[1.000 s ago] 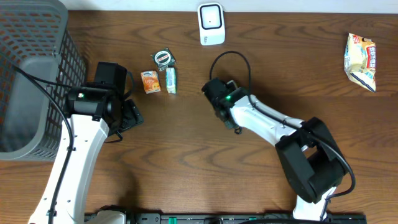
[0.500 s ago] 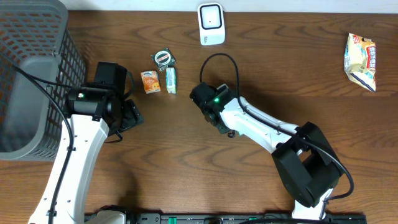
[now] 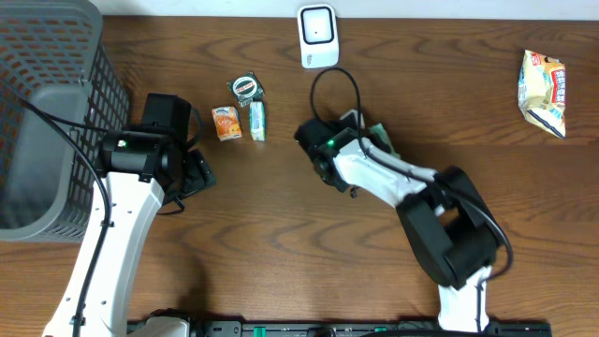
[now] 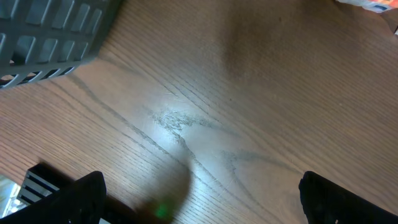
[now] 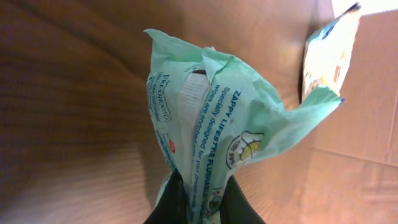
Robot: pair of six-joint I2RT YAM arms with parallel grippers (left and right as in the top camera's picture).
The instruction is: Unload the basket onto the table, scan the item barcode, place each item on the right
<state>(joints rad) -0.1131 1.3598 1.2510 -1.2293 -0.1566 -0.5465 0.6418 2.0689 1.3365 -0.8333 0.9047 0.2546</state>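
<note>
Right now the mint-green wipes packet [image 5: 211, 124] is sitting crumpled in the right gripper [image 5: 198, 208], whose jaws are clenching tight on its lower edge while the printed face is fanning out beyond the fingertips. From overhead only a sliver of the packet is showing past the right wrist, near the middle of the table [image 3: 281, 234]; whether it is touching the wood I cannot tell. The white scanner [image 3: 317, 36] is standing at the far edge, beyond the packet and a little to its left, well apart from it. Left of the right arm, an orange pouch [image 3: 226, 123] and a slim green-and-white carton [image 3: 257, 121] are lying side by side, with a small round tin [image 3: 245, 87] just beyond them. A yellow snack bag [image 3: 543, 92] is lying alone at the far right. The left gripper [image 4: 202, 193] is hovering over bare wood with its jaws spread wide, grasping nothing, beside the grey mesh basket [image 3: 47, 112] that is filling the far left corner
</note>
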